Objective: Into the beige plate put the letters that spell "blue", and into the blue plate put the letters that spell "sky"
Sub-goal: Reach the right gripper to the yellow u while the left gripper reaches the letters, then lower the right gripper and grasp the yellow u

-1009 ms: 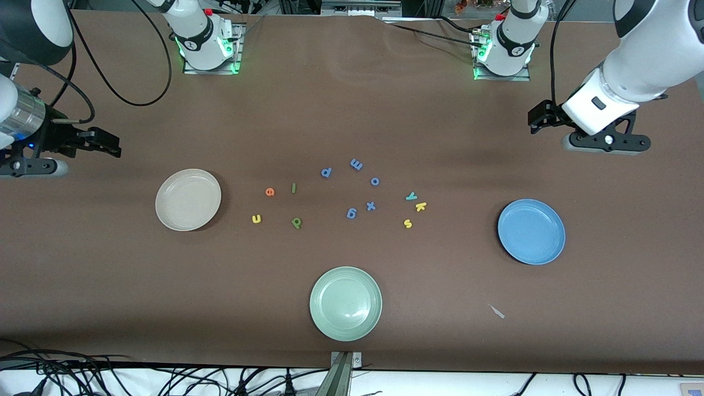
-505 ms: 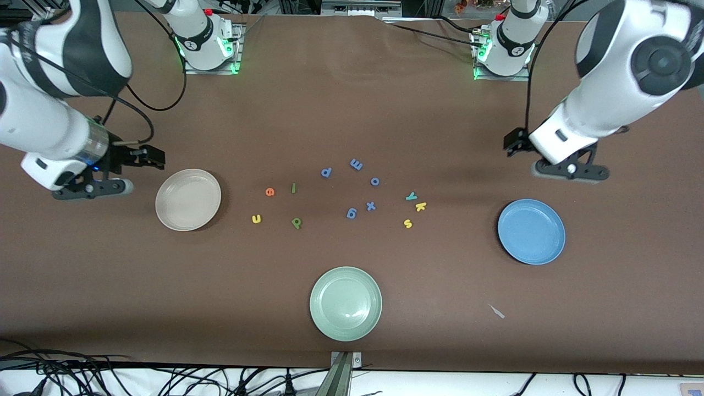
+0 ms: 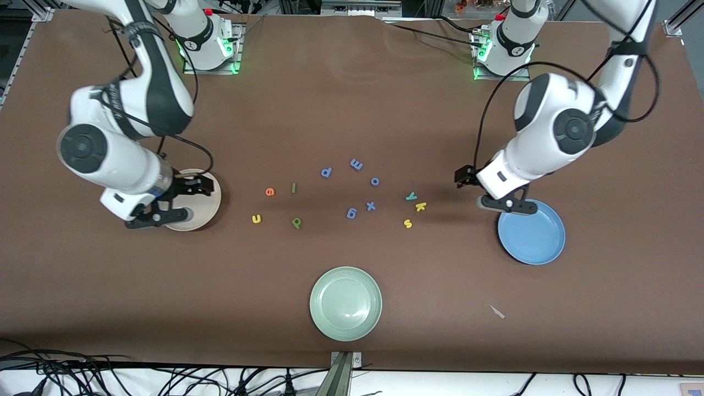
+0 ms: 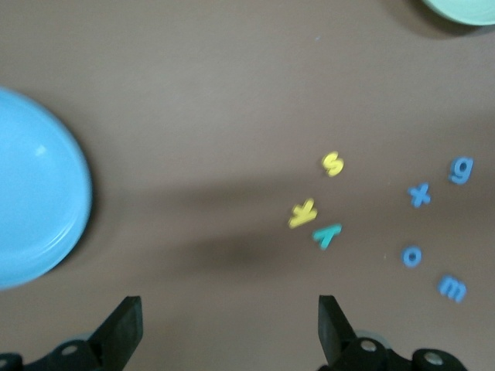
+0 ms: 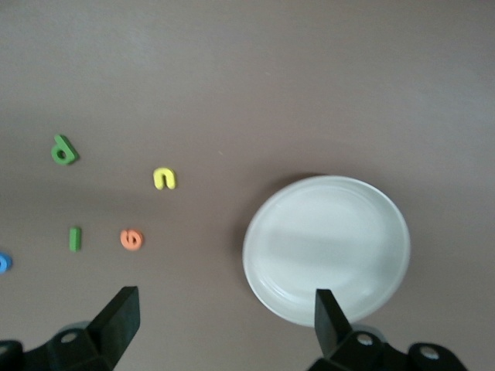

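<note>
Front view, overhead. The beige plate (image 3: pixel 190 201) lies at centre left of the frame, partly covered by the right gripper (image 3: pixel 193 199), whose fingers stand spread and empty over the plate's rim. The blue plate (image 3: pixel 532 232) lies at centre right; the left gripper (image 3: pixel 484 192), likewise spread and empty, hangs over the bare cloth at that plate's upper edge.

Between the plates, the orange e (image 3: pixel 269 191), thin green l (image 3: pixel 293 188), yellow u (image 3: pixel 256 219) and green b (image 3: pixel 296 223) form a loose square just right of the beige plate. The l's long axis runs top to bottom of the frame. The teal y (image 3: pixel 411 196), yellow k (image 3: pixel 420 207) and yellow s (image 3: pixel 407 223) run in a short, nearly vertical column, well apart from the blue plate.

Five blue letters (image 3: pixel 352 187) occupy mid-frame between the two groups. A pale green plate (image 3: pixel 345 303) sits at lower centre, with open brown tablecloth (image 3: pixel 110 286) on all sides of it.
</note>
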You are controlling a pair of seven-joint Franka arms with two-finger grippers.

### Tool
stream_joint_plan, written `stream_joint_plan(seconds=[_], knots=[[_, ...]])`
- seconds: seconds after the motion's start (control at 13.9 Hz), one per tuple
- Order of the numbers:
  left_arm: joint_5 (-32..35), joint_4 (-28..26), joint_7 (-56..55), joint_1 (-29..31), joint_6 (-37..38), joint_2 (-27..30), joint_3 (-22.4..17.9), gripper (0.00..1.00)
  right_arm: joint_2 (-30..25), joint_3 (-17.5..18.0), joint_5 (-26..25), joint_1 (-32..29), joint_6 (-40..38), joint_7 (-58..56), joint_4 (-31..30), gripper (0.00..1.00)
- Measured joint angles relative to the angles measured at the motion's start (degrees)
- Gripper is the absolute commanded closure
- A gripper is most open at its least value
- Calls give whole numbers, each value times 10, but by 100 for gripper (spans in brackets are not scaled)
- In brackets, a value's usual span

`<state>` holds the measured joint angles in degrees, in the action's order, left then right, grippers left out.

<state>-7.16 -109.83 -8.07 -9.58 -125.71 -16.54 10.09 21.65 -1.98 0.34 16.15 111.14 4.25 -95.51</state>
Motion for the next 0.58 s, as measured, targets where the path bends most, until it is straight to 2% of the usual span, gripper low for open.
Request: stream_joint_plan(seconds=[0.22, 0.58], knots=[[0, -17, -43, -54, -101, -62, 2, 0, 42, 0, 0, 24, 56, 19, 0, 0], [0, -16, -65, -86, -160, -131, -18, 0, 99, 6, 12, 39, 141, 30, -10, 0]])
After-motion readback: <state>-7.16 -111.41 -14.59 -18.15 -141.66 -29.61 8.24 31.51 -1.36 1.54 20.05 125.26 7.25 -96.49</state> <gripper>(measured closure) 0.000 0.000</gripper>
